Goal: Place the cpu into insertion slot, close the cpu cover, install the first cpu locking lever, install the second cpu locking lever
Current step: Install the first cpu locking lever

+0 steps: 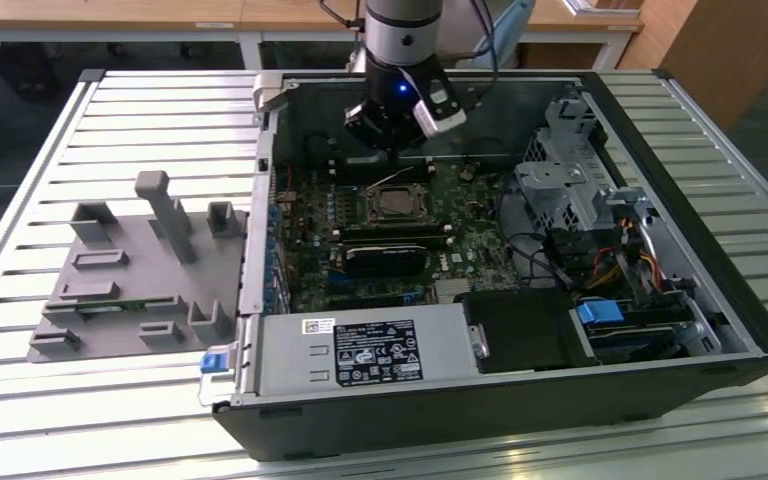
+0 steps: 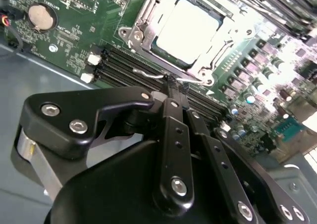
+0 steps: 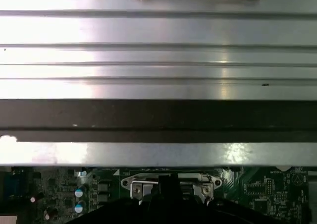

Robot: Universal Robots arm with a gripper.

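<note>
Now the gripper (image 1: 381, 158) is down inside the open computer case (image 1: 704, 330), which lies on a slatted metal table (image 1: 37, 420), at the far edge of the processor socket on the green board (image 1: 471, 235). In the second wrist view the two black fingers (image 2: 171, 120) come together at their tips, and the gripper (image 2: 174, 85) meets a thin wire lever (image 2: 148, 74) running along the socket's edge. Whether the wire is pinched between them I cannot tell.

The cpu (image 2: 190, 28), with its silver top, sits in the insertion slot (image 2: 159, 46), and the cpu cover (image 2: 140, 23) lies flat around it as a metal frame. Black memory slots (image 2: 121, 65) run just beside the socket, and a coin battery (image 2: 41, 16) sits further off on the board.

As for writing, the power supply (image 1: 291, 375) carries a black-and-white label (image 1: 373, 352), and the board has small white print; little of either can be read. A grey plastic fixture (image 1: 131, 275) stands on the table toward the exterior view's left of the case
</note>
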